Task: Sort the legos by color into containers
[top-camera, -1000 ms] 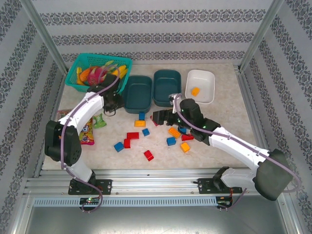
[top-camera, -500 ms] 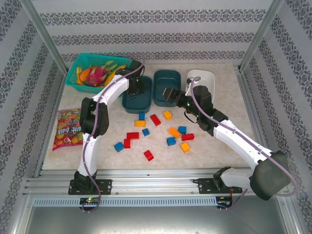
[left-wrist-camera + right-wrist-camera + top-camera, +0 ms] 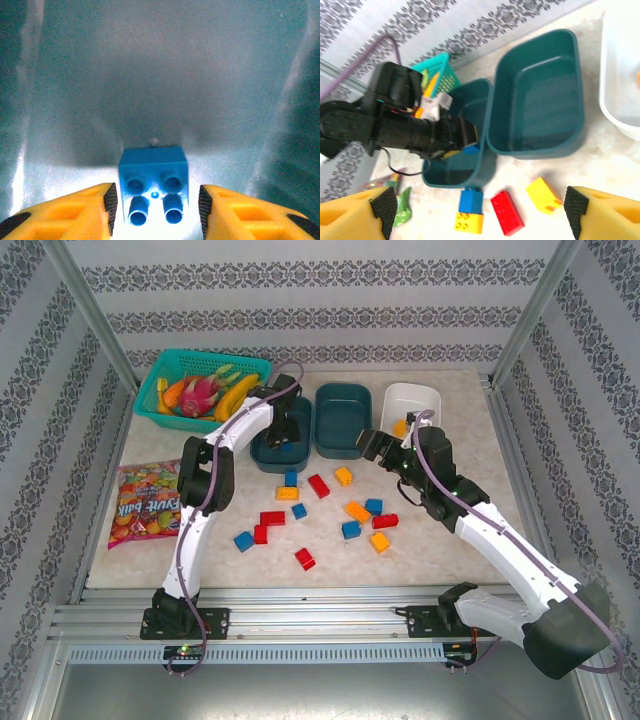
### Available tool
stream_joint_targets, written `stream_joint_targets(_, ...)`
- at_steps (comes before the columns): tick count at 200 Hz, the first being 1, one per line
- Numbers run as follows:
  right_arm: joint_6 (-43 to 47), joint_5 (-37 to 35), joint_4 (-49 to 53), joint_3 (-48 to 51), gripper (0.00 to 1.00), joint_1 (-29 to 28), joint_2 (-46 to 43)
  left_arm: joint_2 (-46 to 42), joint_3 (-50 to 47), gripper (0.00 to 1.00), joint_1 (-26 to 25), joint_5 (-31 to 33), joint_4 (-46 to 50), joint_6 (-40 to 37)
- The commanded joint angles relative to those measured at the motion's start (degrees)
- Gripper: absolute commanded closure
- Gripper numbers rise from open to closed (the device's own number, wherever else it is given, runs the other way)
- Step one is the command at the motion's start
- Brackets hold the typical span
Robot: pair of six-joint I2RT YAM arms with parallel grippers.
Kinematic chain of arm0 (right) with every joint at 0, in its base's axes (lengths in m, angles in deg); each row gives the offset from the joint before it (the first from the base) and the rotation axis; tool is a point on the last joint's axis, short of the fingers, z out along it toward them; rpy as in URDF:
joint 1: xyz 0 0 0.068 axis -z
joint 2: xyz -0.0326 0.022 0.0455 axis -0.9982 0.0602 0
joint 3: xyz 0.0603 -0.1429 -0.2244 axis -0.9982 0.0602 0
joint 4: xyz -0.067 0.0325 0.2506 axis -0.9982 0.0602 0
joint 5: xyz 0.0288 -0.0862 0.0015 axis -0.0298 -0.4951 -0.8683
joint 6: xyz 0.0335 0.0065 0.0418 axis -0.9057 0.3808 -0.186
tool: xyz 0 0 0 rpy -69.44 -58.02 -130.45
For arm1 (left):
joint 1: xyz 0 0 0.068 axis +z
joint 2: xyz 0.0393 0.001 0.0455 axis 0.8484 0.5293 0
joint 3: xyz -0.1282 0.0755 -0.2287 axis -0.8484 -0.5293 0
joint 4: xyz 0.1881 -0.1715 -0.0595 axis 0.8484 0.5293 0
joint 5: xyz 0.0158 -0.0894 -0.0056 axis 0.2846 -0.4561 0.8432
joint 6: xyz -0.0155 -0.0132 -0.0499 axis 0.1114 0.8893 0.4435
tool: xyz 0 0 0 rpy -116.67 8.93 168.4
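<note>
Legos, small chunky plastic bricks in red, blue and orange-yellow (image 3: 319,486), mostly lie loose on the pale table (image 3: 220,570) in front of three tubs. One blue plastic brick (image 3: 153,185) sits down inside the left dark teal plastic tub (image 3: 265,455), right between the yellow fingers of the left gripper (image 3: 157,200). The fingers are a little apart and a small gap shows beside the brick, so I think it is let go. One orange brick (image 3: 400,428) lies in the white plastic tub (image 3: 420,405). The middle dark teal plastic tub (image 3: 340,420) has no brick in it. The right gripper (image 3: 378,445) hangs wide open with nothing in it, near the middle tub. The step looks like putting blue ones away. Next, the left arm needs to lift straight up out of its tub, and the right one could go down for a red brick (image 3: 506,212) close by.
</note>
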Motion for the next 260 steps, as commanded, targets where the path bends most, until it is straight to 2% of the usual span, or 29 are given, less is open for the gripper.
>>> stream_joint_targets(1,2.06,-2.44,4.74,-0.83,0.11,0.64,-1.57,-2.96,2.24,0.43,-0.41,0.52,2.51,-0.44)
stream_joint_targets(68,4.07,-5.87,17.70,-5.57,0.14,0.92,-1.77,-15.81,-1.53,0.38,-1.63,1.59,1.38,1.50)
stream_joint_targets(81,0.71,-8.52,23.30,-6.85,0.18,1.14,-1.42,-20.02,-5.59,0.38,-2.25,0.44,-1.32,2.03)
stream_joint_targets(96,-7.07,-10.35,32.39,-8.43,0.26,2.41,-0.19,-26.39,-12.35,0.37,-3.50,-1.40,-5.90,2.44)
stream_joint_targets(112,-15.03,-8.64,37.85,-7.61,0.32,4.33,1.07,-33.33,-20.82,0.35,-5.59,-3.79,-11.97,2.19)
stream_joint_targets(125,-20.38,-5.26,37.02,-4.92,0.36,5.75,1.94,-39.75,-28.85,0.33,-7.33,-6.54,-18.21,2.09)
stream_joint_targets(150,-30.52,0.01,34.21,-0.77,0.36,8.31,4.93,-52.33,-46.32,0.30,-10.53,-10.84,-30.78,3.60)
stream_joint_targets(180,-38.60,5.46,30.56,1.95,0.36,9.77,9.79,-64.02,-60.31,0.25,-13.12,-10.53,-34.54,6.93)
stream_joint_targets(212,-45.09,7.41,25.24,5.57,0.36,9.96,13.28,-71.23,-66.87,0.25,-15.56,-8.27,-33.21,9.64)
stream_joint_targets(260,-49.66,10.91,21.44,6.89,0.39,10.04,19.09,-75.47,-68.45,0.25,-17.88,-4.98,-30.58,10.69)
